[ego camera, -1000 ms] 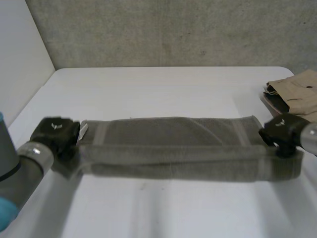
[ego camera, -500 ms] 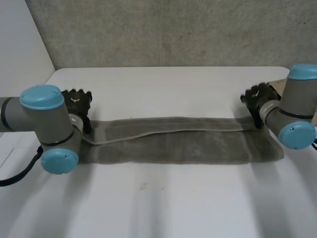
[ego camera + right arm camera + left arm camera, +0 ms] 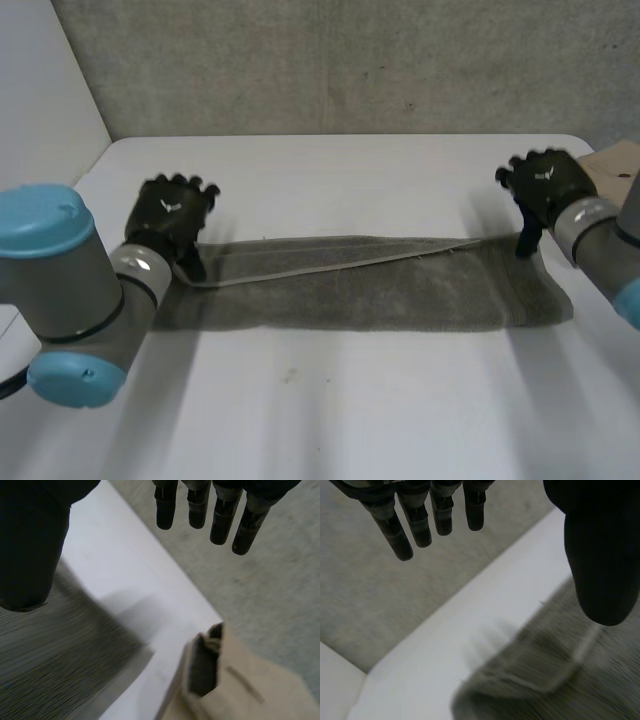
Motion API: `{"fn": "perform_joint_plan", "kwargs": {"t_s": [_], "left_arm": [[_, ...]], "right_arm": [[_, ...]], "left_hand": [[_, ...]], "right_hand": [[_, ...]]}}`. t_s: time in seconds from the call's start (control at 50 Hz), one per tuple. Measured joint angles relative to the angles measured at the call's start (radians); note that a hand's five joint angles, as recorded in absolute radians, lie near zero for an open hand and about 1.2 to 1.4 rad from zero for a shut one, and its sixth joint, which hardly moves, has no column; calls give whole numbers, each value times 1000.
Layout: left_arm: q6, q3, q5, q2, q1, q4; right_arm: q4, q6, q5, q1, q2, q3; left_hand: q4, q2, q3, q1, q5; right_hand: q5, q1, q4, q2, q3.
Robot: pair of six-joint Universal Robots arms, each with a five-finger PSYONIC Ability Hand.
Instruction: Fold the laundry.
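Grey towel (image 3: pixel 360 290): lay folded lengthwise into a long band across the white desk (image 3: pixel 330 165), between the two hands; the pale hem of its upper layer ran slantwise from the left end towards the far right corner.
Left hand (image 3: pixel 172 215): hung at the towel's left end, fingers (image 3: pixel 420 520) straight and set well apart from the thumb, nothing between them; the thumb was over the cloth's far left corner.
Right hand (image 3: pixel 541 182): was at the towel's far right corner, fingers straight, thumb apart and pointing down towards the cloth, gripping nothing.
Beige garment (image 3: pixel 612 165): lay folded at the desk's right edge, just beyond the right hand and apart from the towel.
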Motion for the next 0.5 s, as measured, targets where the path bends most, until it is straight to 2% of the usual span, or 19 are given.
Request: {"fn": "perform_joint_plan", "kwargs": {"t_s": [0.18,0.32,0.5], "left_arm": [[116,27,25,-133,42,10],[230,158,22,-283,88,25],[246,350,18,-389,105,104]], "right_arm": [[-4,-4,-48,-45,-45,130],[-18,-4,-57,-68,-49,178],[-43,-3,-56,-71,-53,225]], "left_hand": [[0,0,0,0,0],[0,0,0,0,0],[0,0,0,0,0]], "right_hand": [[0,0,0,0,0],[0,0,0,0,0],[0,0,0,0,0]]}}
